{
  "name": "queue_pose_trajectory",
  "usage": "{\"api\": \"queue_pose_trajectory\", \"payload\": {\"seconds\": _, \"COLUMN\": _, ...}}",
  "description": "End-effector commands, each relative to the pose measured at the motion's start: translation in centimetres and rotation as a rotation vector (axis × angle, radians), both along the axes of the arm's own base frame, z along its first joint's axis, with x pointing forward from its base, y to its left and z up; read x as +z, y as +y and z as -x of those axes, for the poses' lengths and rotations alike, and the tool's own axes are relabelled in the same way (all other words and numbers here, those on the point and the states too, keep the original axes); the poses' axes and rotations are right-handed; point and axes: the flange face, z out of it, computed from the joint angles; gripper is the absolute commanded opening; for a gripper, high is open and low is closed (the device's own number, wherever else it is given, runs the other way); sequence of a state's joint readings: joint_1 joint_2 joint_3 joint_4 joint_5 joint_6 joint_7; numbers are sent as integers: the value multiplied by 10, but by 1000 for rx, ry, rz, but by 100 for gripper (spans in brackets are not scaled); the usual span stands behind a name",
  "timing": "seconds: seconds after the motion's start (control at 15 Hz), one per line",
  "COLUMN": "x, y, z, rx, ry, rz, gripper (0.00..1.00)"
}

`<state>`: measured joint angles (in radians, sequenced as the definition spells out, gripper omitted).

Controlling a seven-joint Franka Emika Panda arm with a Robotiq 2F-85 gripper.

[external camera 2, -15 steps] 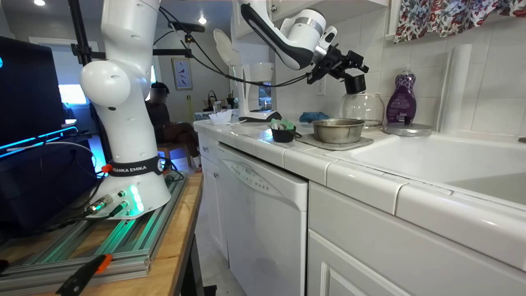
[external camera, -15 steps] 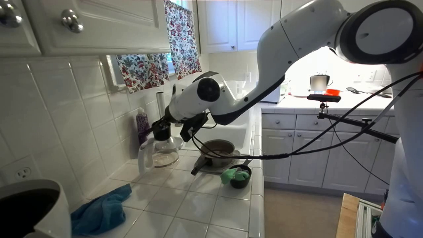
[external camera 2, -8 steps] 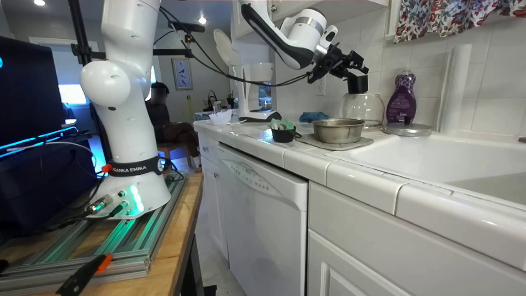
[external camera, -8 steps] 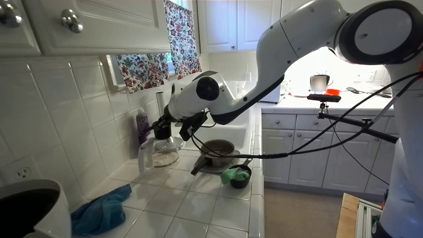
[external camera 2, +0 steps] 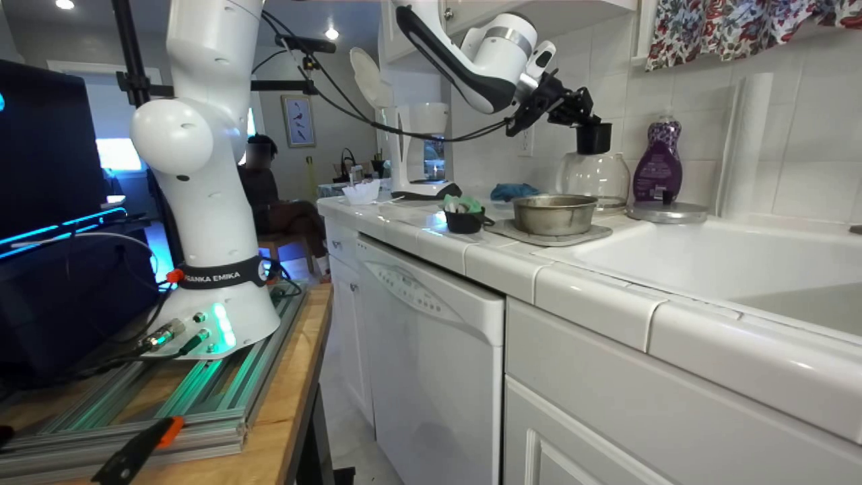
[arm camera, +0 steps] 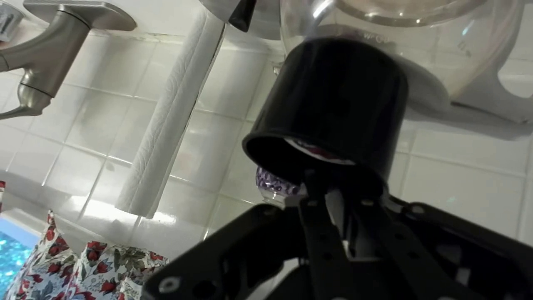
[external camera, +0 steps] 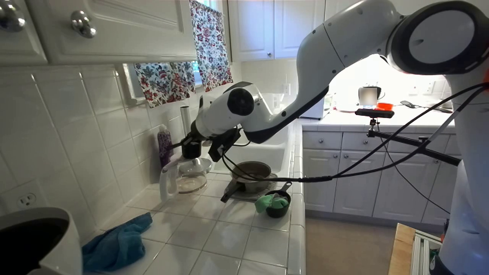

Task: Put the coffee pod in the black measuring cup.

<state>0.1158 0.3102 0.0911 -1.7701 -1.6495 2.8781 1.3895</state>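
Observation:
The black measuring cup (arm camera: 333, 91), a plain cylinder, is at my gripper (arm camera: 338, 196), its base just over the glass carafe's top. Whether it rests there or hangs from my fingers I cannot tell. In the wrist view its mouth faces me; inside is a curved white edge with dark red, possibly the coffee pod (arm camera: 318, 151), mostly hidden. My fingers are close together at the near rim, their tips lost against the dark mouth. The cup (external camera 2: 594, 139) sits right below my gripper (external camera 2: 592, 120) in an exterior view. Another angle shows the cup (external camera: 191, 150) above the carafe.
Under the cup is the glass carafe (external camera: 191, 179). A metal pan (external camera 2: 555, 214) stands on a mat nearby, beside a small black handled cup (external camera: 278, 212) with green cloth. A purple soap bottle (external camera 2: 658, 162) is near the wall. The sink (external camera 2: 774, 259) lies to one side, a blue towel (external camera: 118, 242) on the counter.
My jaws have drawn together from wide apart. The black measuring cup has shifted a little to the right in both exterior views and tilts less than before.

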Motion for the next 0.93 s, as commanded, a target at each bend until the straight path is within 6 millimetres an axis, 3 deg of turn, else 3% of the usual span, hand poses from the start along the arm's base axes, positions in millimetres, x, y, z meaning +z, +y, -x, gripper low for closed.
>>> {"api": "queue_pose_trajectory", "payload": {"seconds": 0.0, "x": 3, "y": 1, "z": -12, "rx": 27, "ry": 5, "rz": 6, "gripper": 0}}
{"api": "queue_pose_trajectory", "payload": {"seconds": 0.4, "x": 7, "y": 8, "z": -25, "rx": 59, "ry": 10, "rz": 35, "gripper": 0}}
{"api": "queue_pose_trajectory", "payload": {"seconds": 0.87, "x": -1, "y": 12, "z": -33, "rx": 80, "ry": 47, "rz": 26, "gripper": 0}}
